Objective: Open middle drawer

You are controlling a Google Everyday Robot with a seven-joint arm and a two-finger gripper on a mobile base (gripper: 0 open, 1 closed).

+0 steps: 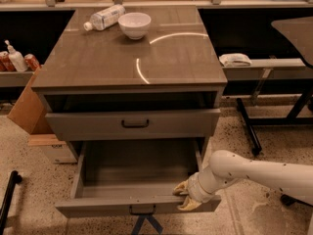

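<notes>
The middle drawer (137,173) is pulled far out of the grey-brown cabinet, and its plain grey inside is bare. Its small black bar handle (143,210) sits at the centre of the front panel. My gripper (185,197) is at the right end of that front panel, over its top edge, with my white arm (254,173) reaching in from the right. The drawer above (134,124) has the same handle and stands slightly out under the cabinet top. The lowest drawer is hidden below the open one.
On the cabinet top (161,58) stand a white bowl (135,24) and a plastic bottle (104,17) lying on its side. A cardboard box (27,109) is at the left. A shelf with a white cloth (234,59) and black legs is at the right. Blue tape (146,224) marks the floor.
</notes>
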